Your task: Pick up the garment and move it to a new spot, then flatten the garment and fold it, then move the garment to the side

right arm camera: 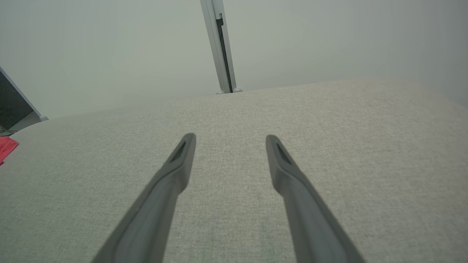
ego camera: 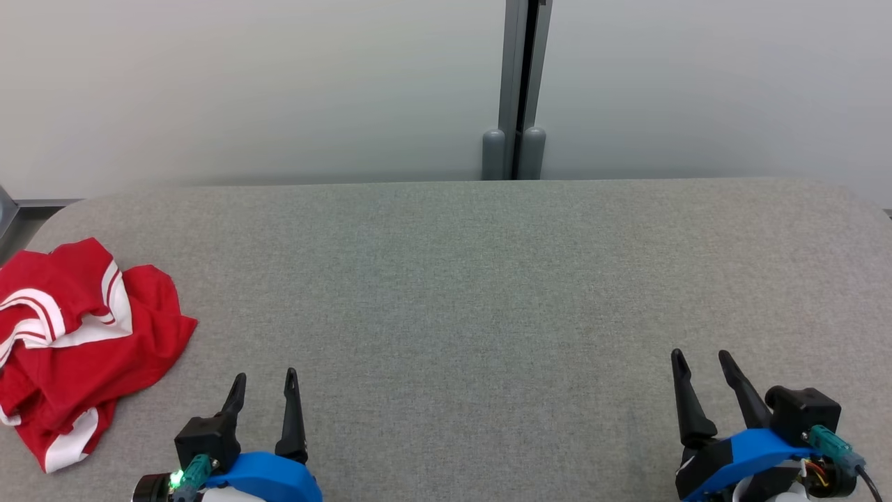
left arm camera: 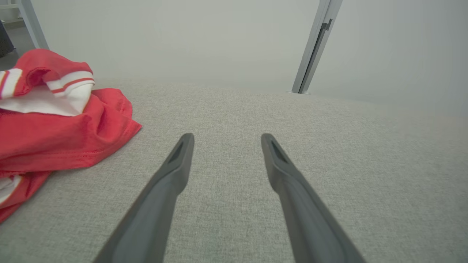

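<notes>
On the left end of a grey, fabric-covered, round-cornered desk (ego camera: 453, 293): a crumpled red cloth garment with white striped trim (ego camera: 83, 348). Lies heaped, long axis roughly far-to-near along that end, one red hem corner poking toward the desk's middle. Cannot tell where the neck points. Near the front edge, left claw (ego camera: 265, 376) and right claw (ego camera: 700, 354), both spread wide and empty, fingers aimed at the far side. Left claw near the garment, apart from it. Behind, a plain pale wall (ego camera: 244, 84) split by a grey metal post (ego camera: 519, 84).

I seem to be working in a test lab: grey fabric-covered worktop (ego camera: 488, 279), plain pale partition panels (ego camera: 244, 84) joined by a metal post (ego camera: 519, 90).
</notes>
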Robot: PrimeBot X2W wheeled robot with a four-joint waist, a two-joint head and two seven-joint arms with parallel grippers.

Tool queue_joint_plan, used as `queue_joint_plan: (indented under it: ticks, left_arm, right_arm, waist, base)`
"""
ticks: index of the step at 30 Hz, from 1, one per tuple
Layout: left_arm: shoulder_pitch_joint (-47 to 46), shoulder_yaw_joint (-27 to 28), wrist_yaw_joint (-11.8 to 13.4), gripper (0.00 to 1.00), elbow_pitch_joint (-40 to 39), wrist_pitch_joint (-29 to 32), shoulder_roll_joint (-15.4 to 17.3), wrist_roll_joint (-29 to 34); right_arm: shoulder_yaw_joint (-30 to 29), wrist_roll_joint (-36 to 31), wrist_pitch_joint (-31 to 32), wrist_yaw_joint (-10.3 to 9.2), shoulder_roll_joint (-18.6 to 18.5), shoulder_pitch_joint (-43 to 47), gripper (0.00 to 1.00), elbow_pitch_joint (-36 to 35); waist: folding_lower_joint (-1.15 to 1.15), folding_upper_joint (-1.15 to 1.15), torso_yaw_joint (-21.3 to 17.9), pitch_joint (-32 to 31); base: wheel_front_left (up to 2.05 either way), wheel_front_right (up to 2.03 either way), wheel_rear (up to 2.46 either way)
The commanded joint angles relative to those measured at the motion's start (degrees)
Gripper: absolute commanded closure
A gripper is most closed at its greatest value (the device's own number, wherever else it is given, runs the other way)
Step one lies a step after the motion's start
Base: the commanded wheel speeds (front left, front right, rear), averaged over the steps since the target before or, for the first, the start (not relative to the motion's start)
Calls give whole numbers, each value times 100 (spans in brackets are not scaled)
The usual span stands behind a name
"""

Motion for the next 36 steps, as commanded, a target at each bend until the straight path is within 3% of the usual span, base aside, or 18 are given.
queue_joint_plan:
  ticks: [1,14,23,36]
  left_arm:
    - [0,-32,51,0,2,-55,18,122]
    - [11,11,103,0,25,-196,-21,595]
    - [-77,43,165,0,80,-277,-53,861]
    - [11,473,228,0,67,-303,-72,894]
  right_arm:
    - [7,-147,-57,13,-17,-25,0,14]
    - [-14,-690,-198,15,-22,-117,0,23]
    - [-7,-1040,-279,15,-24,-97,0,77]
    - [211,-1053,-310,14,-26,-141,0,112]
  waist:
    - [0,-1,2,4]
    - [0,-1,42,7]
    - [0,-1,386,116]
    - [0,-1,1954,230]
  base:
    - [0,0,0]
    - [0,0,0]
    - [0,0,0]
    - [0,0,0]
